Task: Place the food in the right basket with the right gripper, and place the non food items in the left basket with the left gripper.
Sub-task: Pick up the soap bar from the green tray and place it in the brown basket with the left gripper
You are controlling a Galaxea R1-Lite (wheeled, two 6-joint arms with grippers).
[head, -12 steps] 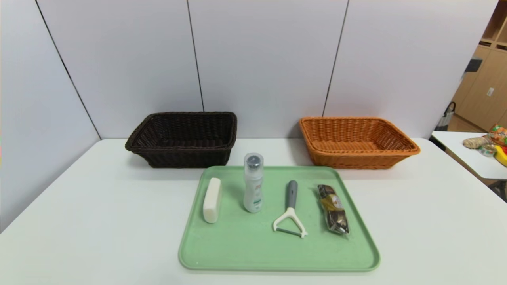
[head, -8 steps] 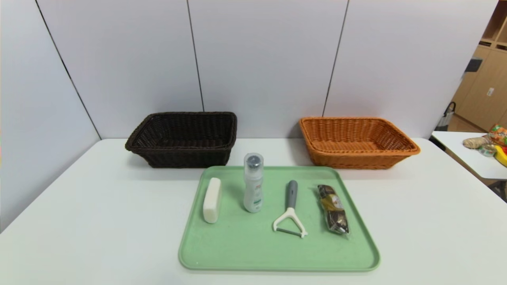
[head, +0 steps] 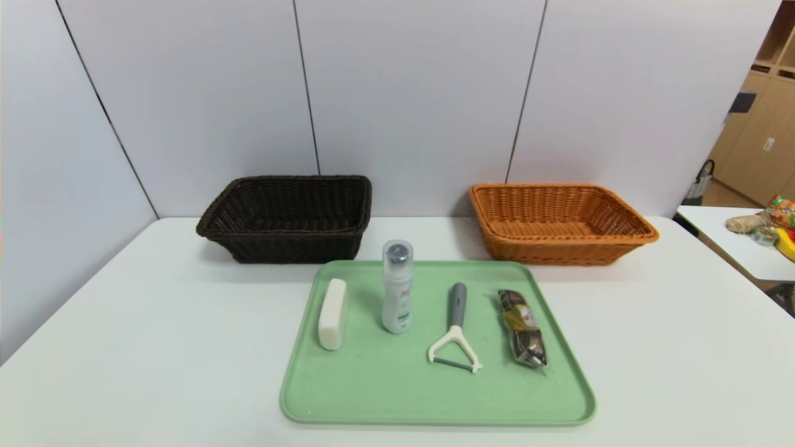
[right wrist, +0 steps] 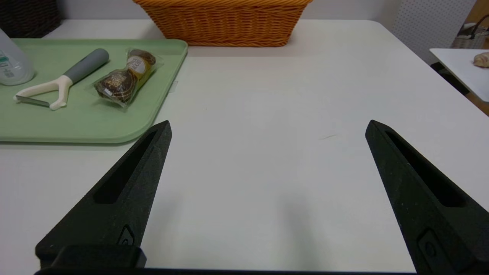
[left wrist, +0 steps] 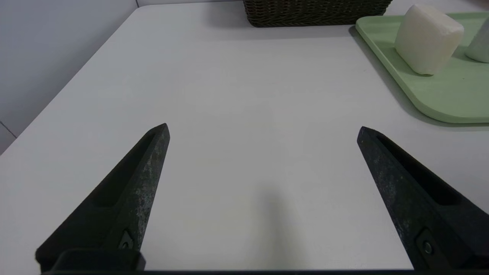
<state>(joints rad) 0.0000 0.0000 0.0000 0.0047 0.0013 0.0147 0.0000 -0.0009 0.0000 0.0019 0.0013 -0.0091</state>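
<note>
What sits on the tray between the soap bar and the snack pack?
Two things, seen in the head view: an upright bottle next to the soap bar, then a peeler lying flat beside the snack pack.

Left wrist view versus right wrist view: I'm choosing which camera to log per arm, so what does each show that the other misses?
Only the left wrist view shows the open left gripper, the white rectangular soap bar and the dark brown wicker basket's wall clearly.

Only the right wrist view shows the open right gripper, the grey-handled white peeler, the clear-wrapped chocolate snack pack and the orange wicker basket.

Both share the pale green plastic tray, the white tabletop and an edge of the translucent bottle.
</note>
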